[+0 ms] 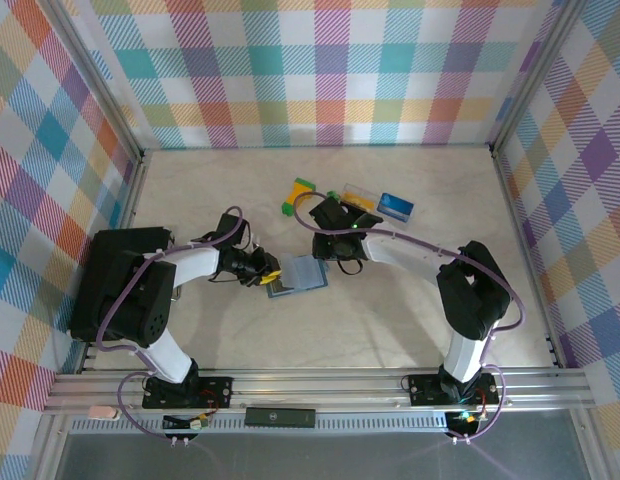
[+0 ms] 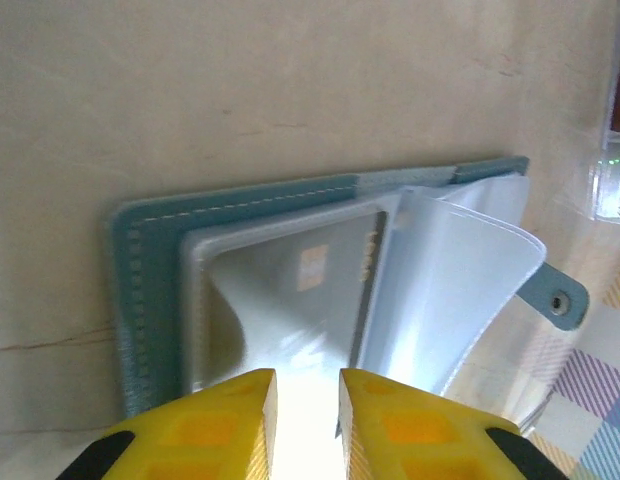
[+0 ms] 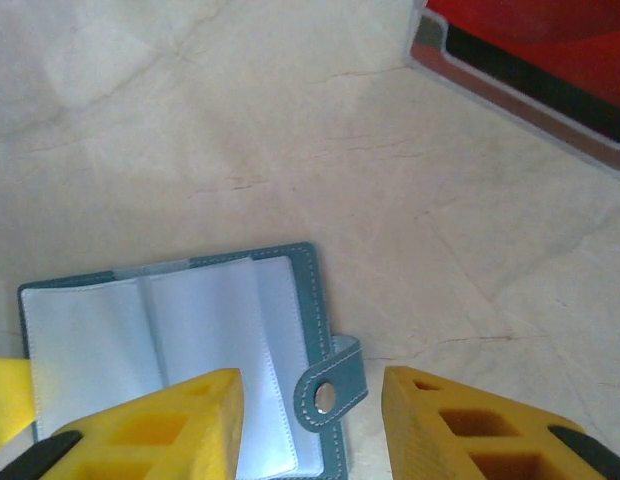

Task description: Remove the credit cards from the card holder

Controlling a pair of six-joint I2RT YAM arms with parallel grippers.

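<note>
The slate-blue card holder point(image 1: 300, 272) lies open on the table between my two grippers. Its clear sleeves point(image 2: 450, 270) fan upward. A pale credit card point(image 2: 320, 290) sits inside one sleeve. My left gripper point(image 2: 307, 385) is at the holder's left edge, its jaws a narrow gap apart with the pale sleeve edge in that gap. My right gripper point(image 3: 310, 420) hangs open over the holder's right edge, with the snap tab point(image 3: 328, 392) between its fingers, untouched. A blue card point(image 1: 395, 207) and a yellow-and-black card point(image 1: 362, 196) lie at the back right. A red card point(image 3: 550, 40) lies close by.
A yellow-and-green block point(image 1: 302, 190) with a small green piece point(image 1: 287, 209) sits behind the holder. The red card rests in a clear tray point(image 3: 510, 95). Checked walls close in the table on three sides.
</note>
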